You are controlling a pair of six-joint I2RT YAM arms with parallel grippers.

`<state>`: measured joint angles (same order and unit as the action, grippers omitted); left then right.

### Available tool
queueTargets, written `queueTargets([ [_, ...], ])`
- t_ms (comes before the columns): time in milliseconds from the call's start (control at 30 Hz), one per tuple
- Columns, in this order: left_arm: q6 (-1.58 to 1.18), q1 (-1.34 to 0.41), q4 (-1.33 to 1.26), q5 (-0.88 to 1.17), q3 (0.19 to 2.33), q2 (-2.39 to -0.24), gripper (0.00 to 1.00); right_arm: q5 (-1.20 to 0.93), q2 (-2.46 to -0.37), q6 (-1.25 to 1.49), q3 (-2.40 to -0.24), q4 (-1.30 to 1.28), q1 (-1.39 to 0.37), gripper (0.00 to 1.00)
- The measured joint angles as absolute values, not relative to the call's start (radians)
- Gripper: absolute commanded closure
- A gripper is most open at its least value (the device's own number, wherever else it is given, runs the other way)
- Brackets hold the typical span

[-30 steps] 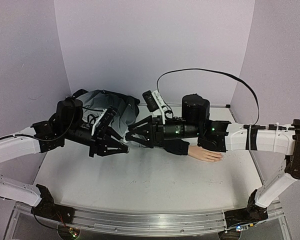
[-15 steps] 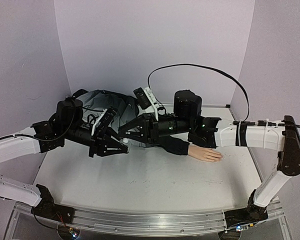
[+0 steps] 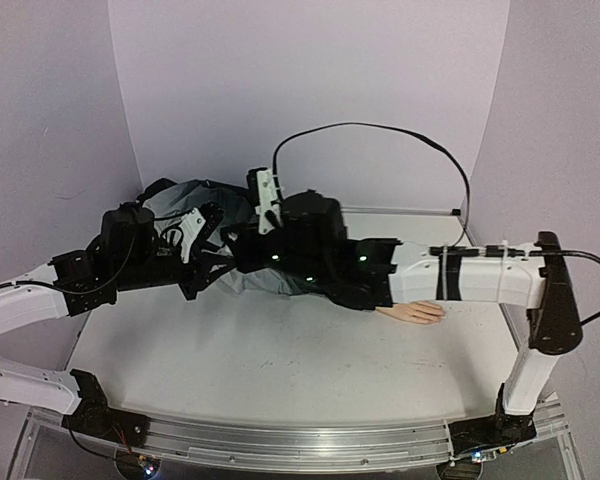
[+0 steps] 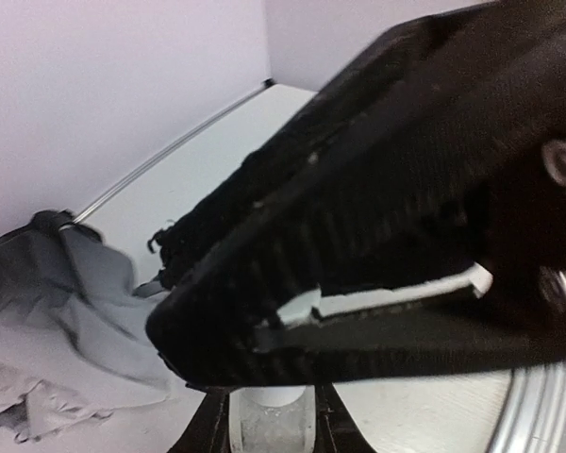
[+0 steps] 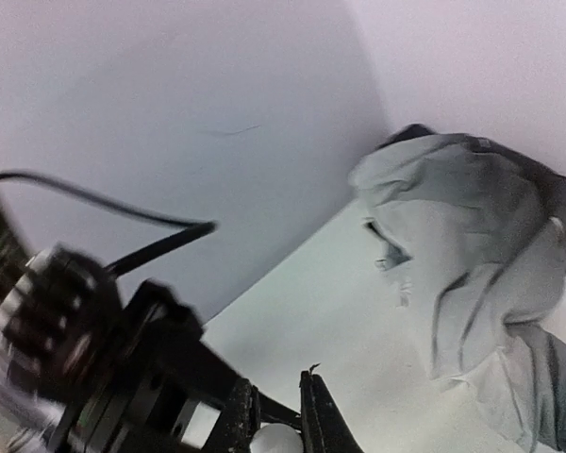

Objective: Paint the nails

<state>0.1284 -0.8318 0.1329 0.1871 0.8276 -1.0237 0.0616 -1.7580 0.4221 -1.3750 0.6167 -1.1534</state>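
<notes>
Both barely open, left tool [image 4: 269, 401] and right tool [image 5: 277, 408] pinch whitish bottle [image 4: 269, 427].

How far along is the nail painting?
Done: nothing visible. The hand lies on the table with no gripper near it; its nails are too small to judge. In hand: the left gripper holds the bottle near the jacket, and the right gripper is at its top, apparently to open it. Left: open the bottle, then paint every nail.
</notes>
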Motion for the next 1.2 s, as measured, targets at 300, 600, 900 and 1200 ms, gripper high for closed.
queueTargets([
  [300,0.186,-0.842,0.182,-0.011,0.804,-0.993,1.00,0.603,-1.958,0.557,-1.670,0.409,-1.298,0.97],
  [600,0.175,-0.809,0.119,0.054,0.804,-0.994,1.00,0.264,-1.658,0.450,-1.349,0.456,-1.198,0.29],
  [900,0.138,-0.809,0.102,0.562,0.836,-1.053,1.00,-0.270,-1.387,0.368,-1.044,0.622,-0.982,0.21],
  [1200,0.097,-0.811,0.093,0.886,0.868,-1.136,1.00,-0.622,-1.495,0.338,-1.066,0.694,-1.000,0.47],
])
